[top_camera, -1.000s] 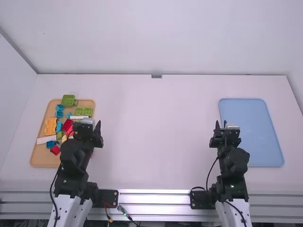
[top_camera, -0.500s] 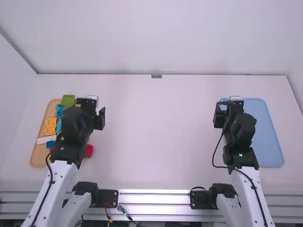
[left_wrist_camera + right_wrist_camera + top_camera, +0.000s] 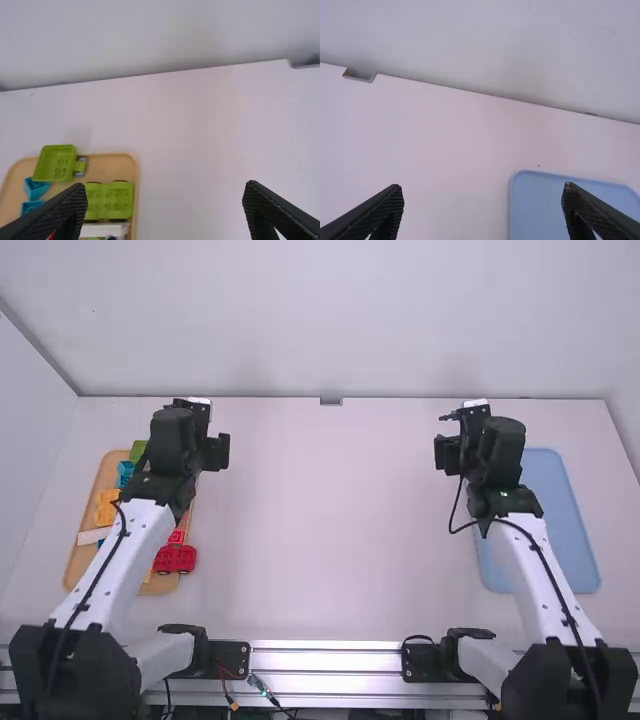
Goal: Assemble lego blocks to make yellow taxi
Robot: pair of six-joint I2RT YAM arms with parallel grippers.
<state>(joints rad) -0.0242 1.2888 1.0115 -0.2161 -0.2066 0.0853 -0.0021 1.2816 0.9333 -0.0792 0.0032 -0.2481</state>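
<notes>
White table (image 3: 320, 530) and pale back wall (image 3: 330, 320) surround two trays. On the tan tray (image 3: 131, 172), below and beside the left gripper (image 3: 215, 452), lie the blocks: a green block (image 3: 110, 201), a green bin piece (image 3: 55, 162), teal pieces (image 3: 125, 470), a yellow-orange block (image 3: 107, 508) and a white strip (image 3: 92, 536). A red block (image 3: 175, 559) sits at the tray's inner edge. The left gripper's two fingers stand wide apart, holding nothing. The right gripper (image 3: 447, 455), well apart from the blocks, is spread just as wide, also with nothing between its fingers; the blue tray (image 3: 555, 530) lies near it. Both arms slope forward and inward, the left crossing over the tan tray, the right over the blue one.
</notes>
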